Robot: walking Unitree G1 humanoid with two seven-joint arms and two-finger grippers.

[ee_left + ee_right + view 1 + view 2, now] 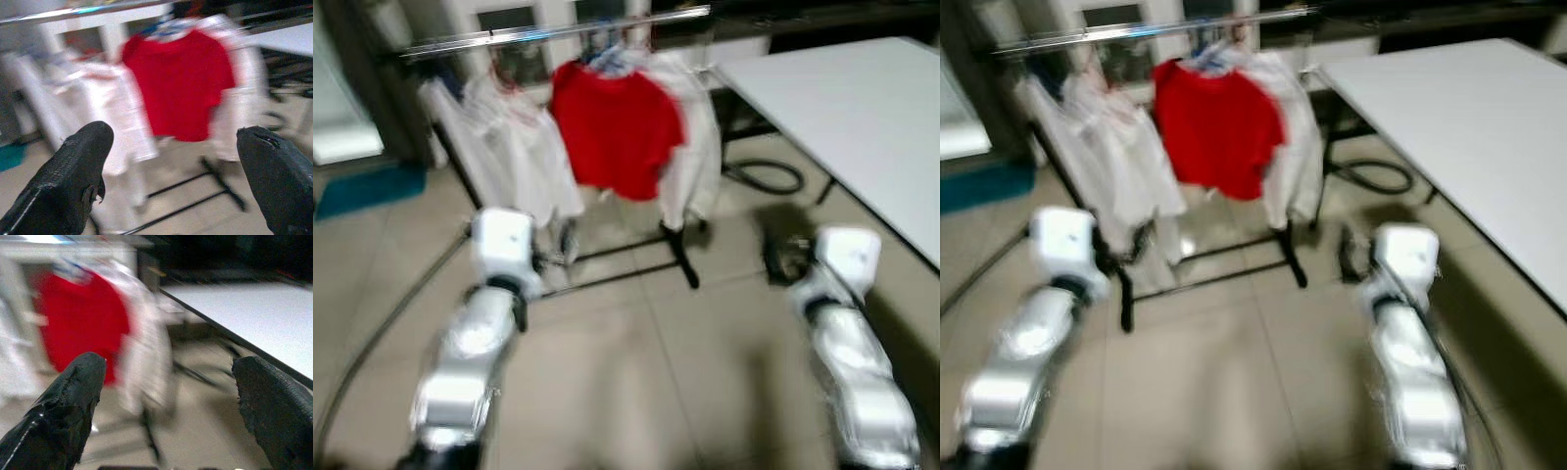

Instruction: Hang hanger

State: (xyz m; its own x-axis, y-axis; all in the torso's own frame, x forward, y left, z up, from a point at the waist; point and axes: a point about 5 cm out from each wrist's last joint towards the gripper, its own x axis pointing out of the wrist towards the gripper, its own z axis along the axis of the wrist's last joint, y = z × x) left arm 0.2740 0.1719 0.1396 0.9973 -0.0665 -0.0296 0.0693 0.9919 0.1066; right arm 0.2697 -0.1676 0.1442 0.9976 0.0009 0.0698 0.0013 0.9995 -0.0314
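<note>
A clothes rack (pixel 636 257) is standing ahead of the robot, its silver rail (pixel 558 32) running across the top. A red shirt (pixel 615 129) is hanging from the rail near its middle, on a hanger (pixel 607 61) that is showing only as a blurred bluish shape at the collar. White garments (pixel 509 147) are hanging on both sides of the red shirt, touching it.

Both silver arms are reaching toward the rack, well short of it. The left pincer (pixel 176 161) is pointing at the rack with its two black fingers (pixel 73 181) spread wide apart and nothing between them; the red shirt is appearing in the gap, well beyond the tips. The right pincer (pixel 168 401) is also standing spread and empty, aimed at the rack's right end, where a white garment (pixel 146 362) is hanging beside the red shirt.

A white surface (pixel 862 117) is standing to the right of the rack, and a dark cable (pixel 766 176) is lying looped on the tiled floor (pixel 636 362) between them.

All views are blurring with motion, so the hanger's form and its hook on the rail are hard to make out. The rack's feet are partly hiding behind the left arm.
</note>
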